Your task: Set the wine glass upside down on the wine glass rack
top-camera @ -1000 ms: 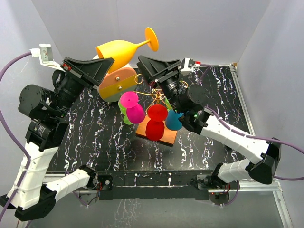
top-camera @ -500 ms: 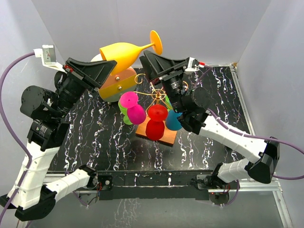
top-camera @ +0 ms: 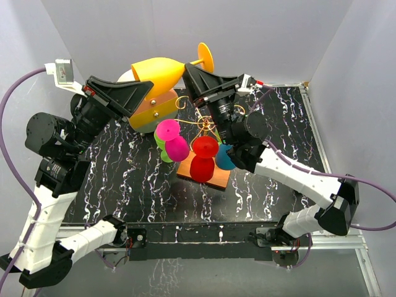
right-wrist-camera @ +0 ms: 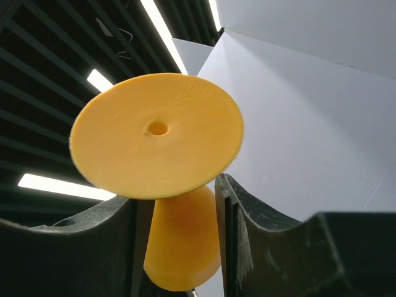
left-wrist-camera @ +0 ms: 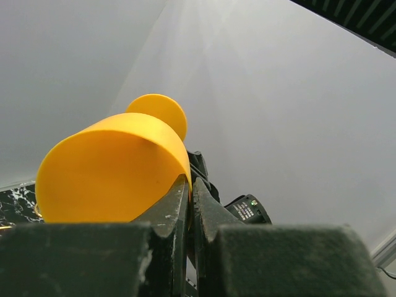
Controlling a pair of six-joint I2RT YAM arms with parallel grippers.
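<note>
A yellow wine glass [top-camera: 158, 73] lies sideways in the air above the back of the table, its foot [top-camera: 205, 57] pointing right. My left gripper [top-camera: 145, 86] is shut on the rim of its bowl; in the left wrist view the fingertips [left-wrist-camera: 189, 192] pinch the bowl's edge [left-wrist-camera: 111, 173]. My right gripper [top-camera: 189, 69] is open, its fingers on either side of the stem just behind the foot. In the right wrist view [right-wrist-camera: 176, 216] the foot disc [right-wrist-camera: 156, 133] sits above the gap and hides the stem. The gold wire rack [top-camera: 207, 127] stands below on its orange base [top-camera: 216, 179].
Magenta [top-camera: 170, 139], green [top-camera: 164, 153], red [top-camera: 203, 158] and teal [top-camera: 226, 158] glasses hang upside down on the rack. A cream-and-orange drum-shaped box [top-camera: 151, 108] sits behind the rack at the left. White walls enclose the black marbled table [top-camera: 124, 179].
My right gripper has moved up a little to the glass, and its fingers now flank the stem. The glass has shifted slightly right and levelled in my left gripper.
</note>
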